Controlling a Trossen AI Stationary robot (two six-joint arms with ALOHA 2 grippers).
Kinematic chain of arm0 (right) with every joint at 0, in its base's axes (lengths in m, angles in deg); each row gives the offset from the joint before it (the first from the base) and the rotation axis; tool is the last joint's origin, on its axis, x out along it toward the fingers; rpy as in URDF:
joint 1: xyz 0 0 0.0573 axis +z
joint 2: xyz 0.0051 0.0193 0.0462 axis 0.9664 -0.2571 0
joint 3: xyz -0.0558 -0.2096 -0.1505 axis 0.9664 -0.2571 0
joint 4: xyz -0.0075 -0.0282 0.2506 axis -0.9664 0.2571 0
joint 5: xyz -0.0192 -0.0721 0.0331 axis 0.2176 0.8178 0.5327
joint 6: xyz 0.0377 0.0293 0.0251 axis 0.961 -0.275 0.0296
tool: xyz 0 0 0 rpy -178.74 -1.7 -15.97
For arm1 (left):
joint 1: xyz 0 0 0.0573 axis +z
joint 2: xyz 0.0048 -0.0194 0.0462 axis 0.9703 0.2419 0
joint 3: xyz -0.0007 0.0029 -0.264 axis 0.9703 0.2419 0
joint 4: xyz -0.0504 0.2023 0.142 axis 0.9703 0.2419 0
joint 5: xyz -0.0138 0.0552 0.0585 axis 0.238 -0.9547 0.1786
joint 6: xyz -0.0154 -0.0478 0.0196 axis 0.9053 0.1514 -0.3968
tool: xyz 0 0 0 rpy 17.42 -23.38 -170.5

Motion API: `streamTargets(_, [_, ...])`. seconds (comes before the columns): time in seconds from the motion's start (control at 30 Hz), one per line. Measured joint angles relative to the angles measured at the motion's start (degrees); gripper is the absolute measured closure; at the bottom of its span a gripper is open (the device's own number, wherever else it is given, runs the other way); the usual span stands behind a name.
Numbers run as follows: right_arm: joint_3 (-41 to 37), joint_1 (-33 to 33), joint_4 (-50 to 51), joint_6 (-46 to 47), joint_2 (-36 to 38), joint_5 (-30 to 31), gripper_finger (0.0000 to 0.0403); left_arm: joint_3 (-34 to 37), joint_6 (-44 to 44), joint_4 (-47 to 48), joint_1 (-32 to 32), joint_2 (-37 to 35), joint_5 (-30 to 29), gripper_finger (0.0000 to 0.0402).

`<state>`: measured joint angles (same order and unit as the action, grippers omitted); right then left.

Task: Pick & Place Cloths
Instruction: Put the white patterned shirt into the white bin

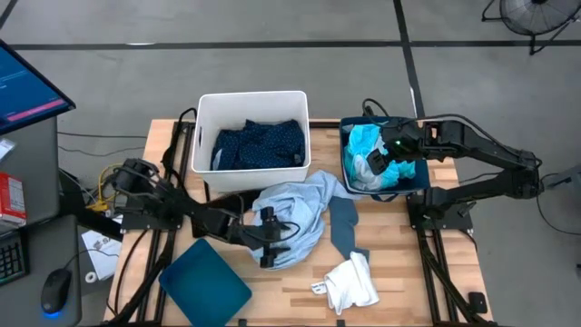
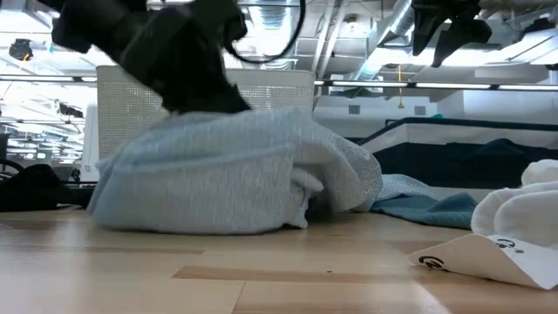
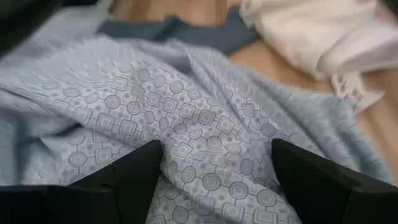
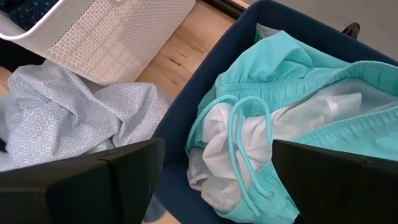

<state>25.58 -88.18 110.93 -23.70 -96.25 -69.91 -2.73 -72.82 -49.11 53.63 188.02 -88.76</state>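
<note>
A pale blue patterned cloth (image 1: 295, 213) lies heaped on the wooden table in front of the white bin (image 1: 252, 98), which holds a navy dotted cloth (image 1: 259, 145). My left gripper (image 1: 270, 241) is open, low over the heap's near side, with a ridge of the cloth (image 3: 205, 112) between its fingers. My right gripper (image 1: 388, 163) hangs open above the dark blue tub (image 1: 344, 154), clear of the turquoise cloth (image 4: 292, 68) and white cloth (image 4: 211, 155) inside. A slate-grey cloth (image 1: 343, 222) and a white cloth (image 1: 349, 283) lie on the table. My left gripper stands open with its fingers (image 3: 143, 168) on either side of a ridge of the pale blue cloth (image 3: 214, 155), slanting down from the table's left. I cannot tell whether the fingers touch the cloth. The cloth rests on the table.
A dark teal square plastic piece (image 1: 204, 277) lies at the table's near left. A side desk at the left holds a monitor (image 1: 27, 91), a keyboard and a mouse (image 1: 54, 292). Bare wood shows along the near edge between the teal piece and the white cloth.
</note>
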Motion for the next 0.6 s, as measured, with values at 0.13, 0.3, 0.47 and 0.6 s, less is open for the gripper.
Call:
streamTargets(0.13, [0.00,0.00,0.00,0.02,0.00,0.00,0.0112,-0.03,2.08,-0.01,0.10,3.07,-0.35,0.0112])
streamTargets(0.3, [-0.01,0.00,0.00,0.02,0.00,0.00,0.0112,-0.05,4.65,0.19,0.58,4.98,-2.44,0.0136])
streamTargets(0.47, [-0.01,0.00,0.00,0.02,0.00,-0.02,0.0112,-0.05,6.97,1.73,1.71,4.99,-2.54,0.0234])
streamTargets(0.6, [0.00,0.00,-0.02,0.04,0.00,-0.02,0.0112,-0.08,16.22,5.64,4.03,4.99,-1.23,0.0353])
